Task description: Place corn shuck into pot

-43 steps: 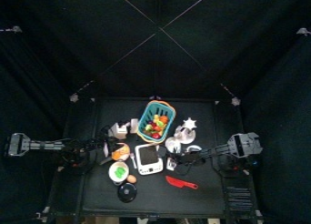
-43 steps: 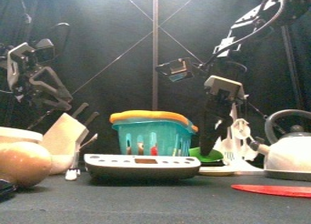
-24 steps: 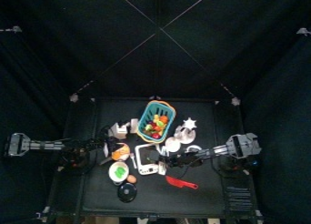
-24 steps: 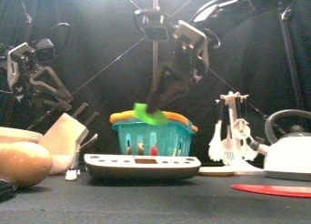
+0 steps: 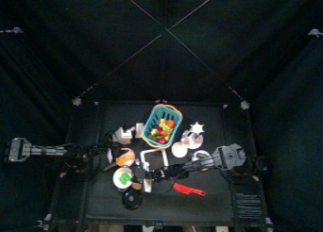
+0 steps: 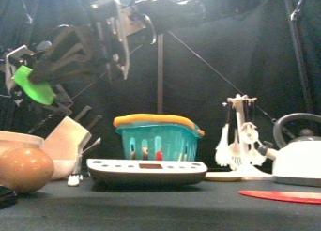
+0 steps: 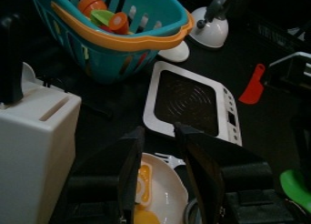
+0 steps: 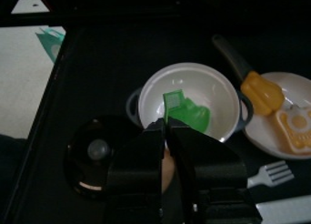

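The corn shuck (image 8: pixel 185 111) is a bright green piece, folded and flat, and the right gripper (image 8: pixel 166 127) pinches it between its two jaws at the tips. In the right wrist view it hangs directly over the pot (image 8: pixel 195 84), a white round pot with a pale inside, and it is not yet lying in the pot. The front view shows something the wrist view does not: the corn shuck (image 6: pixel 28 84) is high above the table, well over the things on the left side, and the right arm reaches across from the right to carry it there. The pot itself I cannot make out in the front view. In the top view the shuck is too small to see clearly, but the right gripper (image 5: pixel 142 179) is over the front-left part of the table (image 5: pixel 214 203), near the pot (image 5: pixel 124 178). The right wrist view also shows a plate (image 8: pixel 289 118) with yellow food just beside the pot and a black lid (image 8: pixel 100 152) on the other side. The left wrist view shows the left gripper (image 7: pixel 165 147) with its jaws spread and holding nothing, above the plate with yellow food, with a teal basket (image 7: pixel 115 36) of vegetables and a white knife block (image 7: pixel 35 137) near. The left arm rests at the left edge of the table.
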Tool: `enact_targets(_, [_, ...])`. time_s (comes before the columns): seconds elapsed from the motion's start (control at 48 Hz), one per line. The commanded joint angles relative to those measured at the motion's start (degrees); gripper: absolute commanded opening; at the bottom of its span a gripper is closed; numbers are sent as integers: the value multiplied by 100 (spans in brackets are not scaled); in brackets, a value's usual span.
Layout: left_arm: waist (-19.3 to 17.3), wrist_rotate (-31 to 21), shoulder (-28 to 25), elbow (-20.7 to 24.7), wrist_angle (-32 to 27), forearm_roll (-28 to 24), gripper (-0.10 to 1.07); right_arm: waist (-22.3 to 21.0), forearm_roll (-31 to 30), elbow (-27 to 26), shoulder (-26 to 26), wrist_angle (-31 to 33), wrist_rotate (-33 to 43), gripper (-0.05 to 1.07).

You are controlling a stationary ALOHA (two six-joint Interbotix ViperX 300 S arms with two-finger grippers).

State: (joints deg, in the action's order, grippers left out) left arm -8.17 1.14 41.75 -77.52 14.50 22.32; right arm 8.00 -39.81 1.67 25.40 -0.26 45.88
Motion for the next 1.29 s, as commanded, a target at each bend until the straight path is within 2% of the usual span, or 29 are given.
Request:
enact_targets(0.0, [9, 9, 0, 53, 18, -18, 75, -26, 9, -545, 149, -44, 0, 47])
enact_targets(0.167, [9, 18, 0, 35, -167, -26, 75, -35, 132, -1028, 554, -26, 70, 48])
enact_targets(0.292, [9, 18, 9, 44, -422, -26, 75, -35, 237, -1046, 598, -9, 53, 49])
enact_targets(0.708, [9, 9, 229, 35, -1020, -26, 75, -62, 290, -967, 554, 141, 53, 75])
enact_targets(0.958, [-79, 0, 237, 35, -1740, -26, 75, -62, 176, -817, 299, 598, -9, 76])
enact_targets(1.104, [-97, 9, 229, 35, -1934, -18, 75, -88, 105, -694, 158, 677, 0, 76])
enact_targets(1.271, [-114, 0, 237, 53, -2180, -9, 75, -53, 114, -536, -97, 1081, 0, 76])
